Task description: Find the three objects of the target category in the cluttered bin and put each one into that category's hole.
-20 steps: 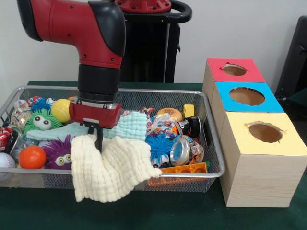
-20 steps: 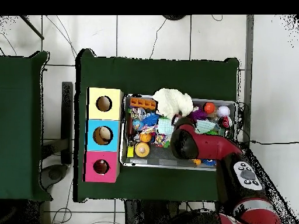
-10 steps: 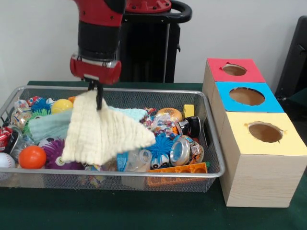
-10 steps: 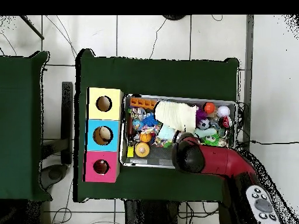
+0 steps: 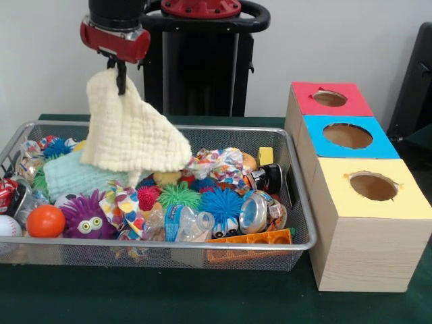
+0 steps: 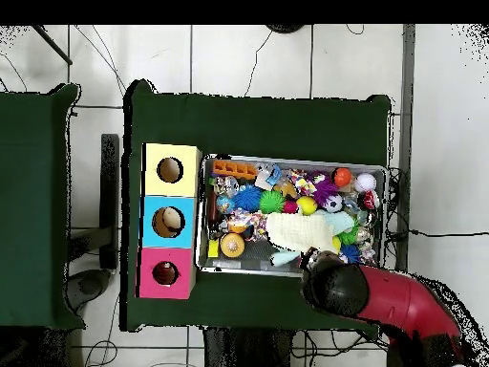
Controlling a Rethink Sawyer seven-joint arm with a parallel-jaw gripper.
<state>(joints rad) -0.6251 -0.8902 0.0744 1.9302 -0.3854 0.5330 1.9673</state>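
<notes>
Your gripper (image 5: 121, 69) is clamped on one corner of the cream washcloth (image 5: 131, 131), which hangs free above the wire bin (image 5: 297, 196). Below it at six o'clock lies a mint cloth (image 5: 71, 177) among the toys. At three o'clock from the bin you see the yellow box (image 5: 371, 223), with the blue box (image 5: 347, 138) and red box (image 5: 329, 100) behind it.

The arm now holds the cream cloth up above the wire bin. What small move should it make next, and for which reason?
Probably carry the cream cloth sideways toward the three boxes. The gripper is shut on its top corner, and the cloth hangs clear above the toys in the wire bin, so nothing seems to snag it. Which hole fits cloths, red, blue or yellow, the pictures do not tell.
</notes>
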